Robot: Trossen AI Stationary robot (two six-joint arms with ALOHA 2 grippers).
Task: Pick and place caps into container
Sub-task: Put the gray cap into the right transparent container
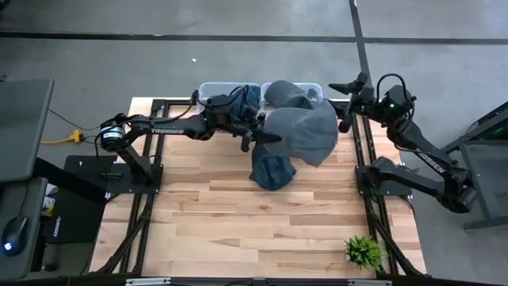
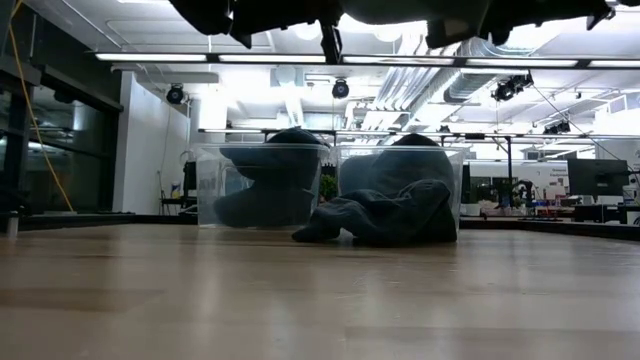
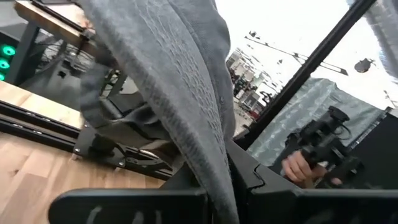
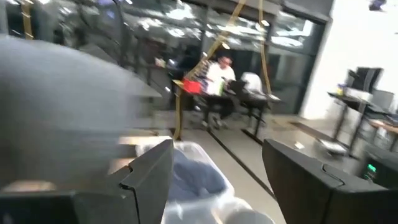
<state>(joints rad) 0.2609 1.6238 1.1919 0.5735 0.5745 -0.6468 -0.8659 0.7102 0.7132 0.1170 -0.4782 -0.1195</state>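
My left pincer [image 1: 266, 137] is clamped on the soft slate-grey fabric cap [image 1: 305, 131], hanging limp beside the clear plastic container [image 1: 208, 89]; light and floppy, I judge its stiffer brim grips best.

Left tool [image 1: 263, 137] raised, clamped; right tool [image 1: 351, 102] raised, spread.

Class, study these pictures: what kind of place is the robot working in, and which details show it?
Probably a robotics lab or workshop in an open-plan industrial hall. A bare concrete floor surrounds the wooden table; exposed ducts and strip lights hang overhead; and a person sits at a desk in the background behind the clear bins.
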